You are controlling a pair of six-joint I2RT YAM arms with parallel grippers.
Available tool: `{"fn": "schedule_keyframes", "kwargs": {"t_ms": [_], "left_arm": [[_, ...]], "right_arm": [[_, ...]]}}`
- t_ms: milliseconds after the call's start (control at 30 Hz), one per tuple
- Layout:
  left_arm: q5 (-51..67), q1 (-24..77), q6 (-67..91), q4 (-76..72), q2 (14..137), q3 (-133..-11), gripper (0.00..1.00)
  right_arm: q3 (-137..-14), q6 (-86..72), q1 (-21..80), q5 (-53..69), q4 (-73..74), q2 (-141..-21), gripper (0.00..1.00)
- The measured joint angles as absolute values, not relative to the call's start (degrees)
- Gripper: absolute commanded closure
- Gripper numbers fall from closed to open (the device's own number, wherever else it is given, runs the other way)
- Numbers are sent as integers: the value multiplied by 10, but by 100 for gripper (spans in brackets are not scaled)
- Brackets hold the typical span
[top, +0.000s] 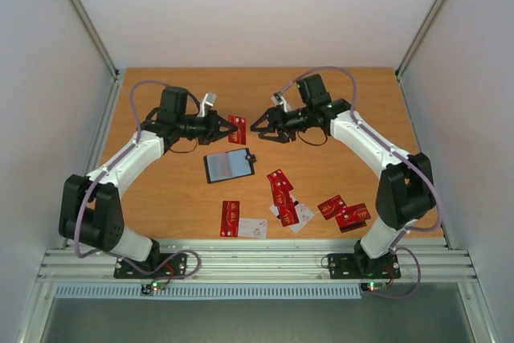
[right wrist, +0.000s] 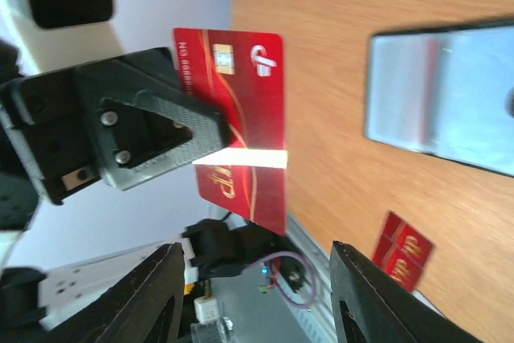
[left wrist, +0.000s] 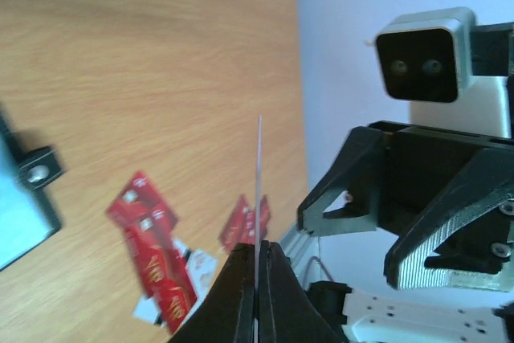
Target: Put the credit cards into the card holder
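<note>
Right up against the left wrist cam, the left fingers point(left wrist: 241, 279) are pinched tight on one red card point(left wrist: 259, 174). From there you only see it edge-on, a thin pale line sticking straight up out of them.

Right wrist cam shows that same card face-on: red, gold chip, white logo, held up off the counter point(top: 177, 190) with a left finger pad clamped across its middle. The right fingers point(right wrist: 152, 295) are spread wide with nothing between them, pointed at the card but short of it.

From the top cam the two arms face each other over the far half of the counter, with the card between them on the left arm's side.

The card holder point(top: 230, 165) lies flat and open on the counter just nearer than both arms, grey inside facing up, snap tab on its right edge.

The rest of the credit cards point(top: 283, 190) are scattered toward the near edge. There's a red one with a white one beside it on the left, a mixed red and white bunch in the middle, and a couple of red ones off to the right.
</note>
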State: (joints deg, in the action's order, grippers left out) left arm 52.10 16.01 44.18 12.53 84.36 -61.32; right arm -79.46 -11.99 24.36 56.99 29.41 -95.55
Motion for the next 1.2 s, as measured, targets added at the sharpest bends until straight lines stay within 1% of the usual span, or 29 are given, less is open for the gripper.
{"fn": "schedule_keyframes", "kwargs": {"t_ms": [167,500,800,1200], "left_arm": [[491,144,363,219,879,-607,100],[443,135,245,345,952,-609,100],[416,135,197,384,995,-611,100],[396,135,183,401,1028,-629,100]], "right_arm": [[-793,-99,244,532,344,-997,51],[-793,-87,257,510,356,-1059,54],[-794,-87,270,510,354,-1116,56],[-804,-95,273,515,332,-1164,57]]}}
